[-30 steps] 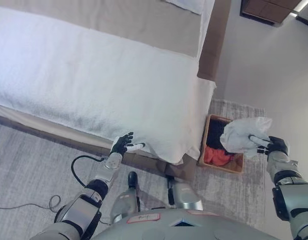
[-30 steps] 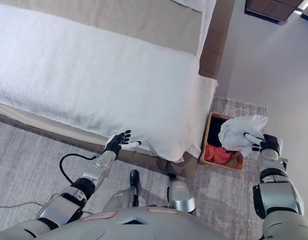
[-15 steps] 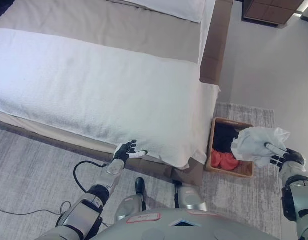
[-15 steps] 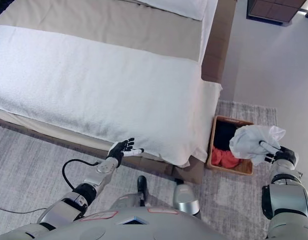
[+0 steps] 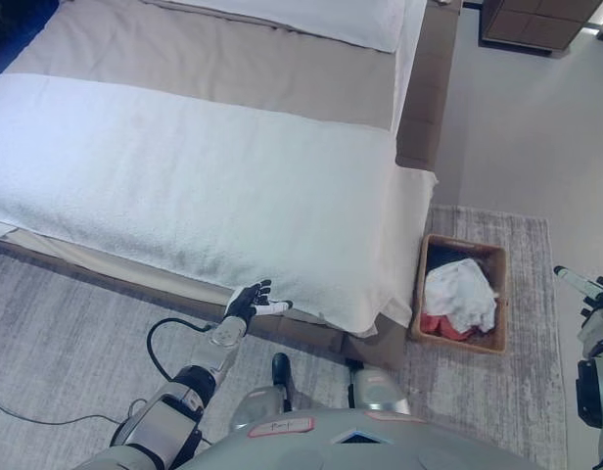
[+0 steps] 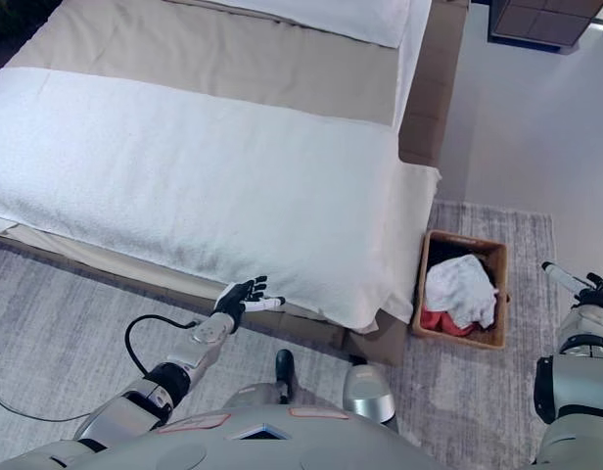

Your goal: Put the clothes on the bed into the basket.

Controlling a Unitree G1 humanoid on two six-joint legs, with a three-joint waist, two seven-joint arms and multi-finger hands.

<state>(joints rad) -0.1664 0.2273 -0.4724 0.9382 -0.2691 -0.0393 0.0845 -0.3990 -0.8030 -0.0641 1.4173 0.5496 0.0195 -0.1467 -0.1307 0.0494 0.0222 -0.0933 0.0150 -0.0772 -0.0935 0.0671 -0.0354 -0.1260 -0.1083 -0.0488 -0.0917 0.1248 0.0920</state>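
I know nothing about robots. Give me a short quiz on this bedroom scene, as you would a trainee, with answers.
1. True or false: the white cloth lies in the basket.
2. Which colour shows under the white cloth? A green, B red, C yellow.
3. Fill in: the basket stands on the rug beside the ____.

Key
1. True; the right hand is open and apart from it, and the left hand is open by the bed edge.
2. B, a red garment.
3. bed.

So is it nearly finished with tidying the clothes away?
Nearly, it seems. A white garment lies in the brown wooden basket, on top of red and dark clothes. Both the left hand and right hand are open, holding nothing. No clothes show on the white-covered bed.
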